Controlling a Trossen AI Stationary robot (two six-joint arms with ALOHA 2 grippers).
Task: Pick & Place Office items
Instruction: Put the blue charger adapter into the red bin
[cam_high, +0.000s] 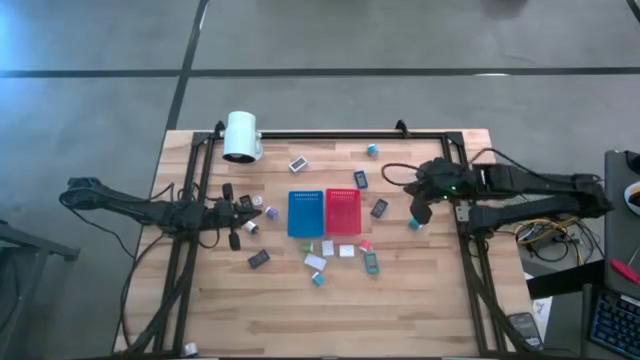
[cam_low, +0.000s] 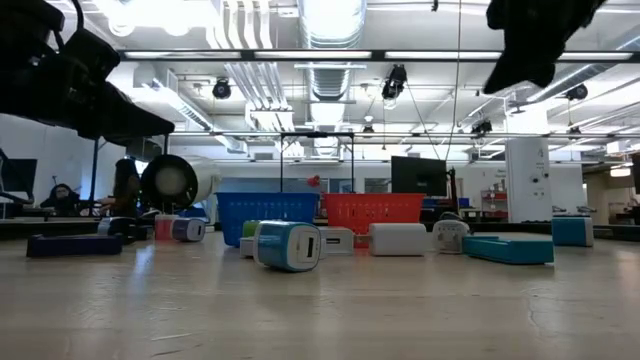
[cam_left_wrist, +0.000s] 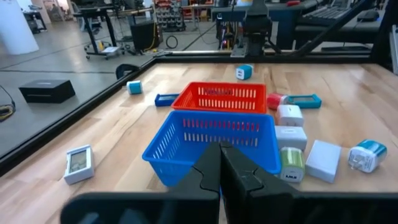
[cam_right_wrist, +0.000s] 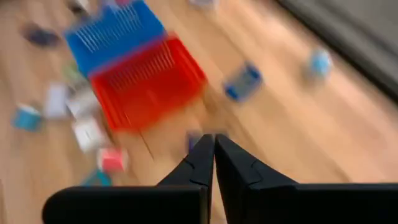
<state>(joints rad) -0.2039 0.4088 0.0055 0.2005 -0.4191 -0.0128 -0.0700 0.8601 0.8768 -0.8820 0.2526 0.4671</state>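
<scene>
The office items lie scattered on the wooden table around a blue tray (cam_high: 304, 213) and a red tray (cam_high: 342, 210). Among them are a white block (cam_high: 298, 163), a teal one (cam_high: 415, 225), a black one (cam_high: 259, 259) and a teal-and-white block (cam_low: 288, 245). My left gripper (cam_left_wrist: 221, 152) is shut and empty, well above the table just left of the blue tray (cam_left_wrist: 211, 140). My right gripper (cam_right_wrist: 214, 143) is also shut and empty. It hangs high over the table right of the red tray (cam_right_wrist: 146, 84), tilted downward.
A big white cylinder (cam_high: 241, 136) lies at the far left of the table. A black frame (cam_high: 330, 133) runs along the table's far edge and down both sides. The near part of the table (cam_high: 330, 320) is bare wood.
</scene>
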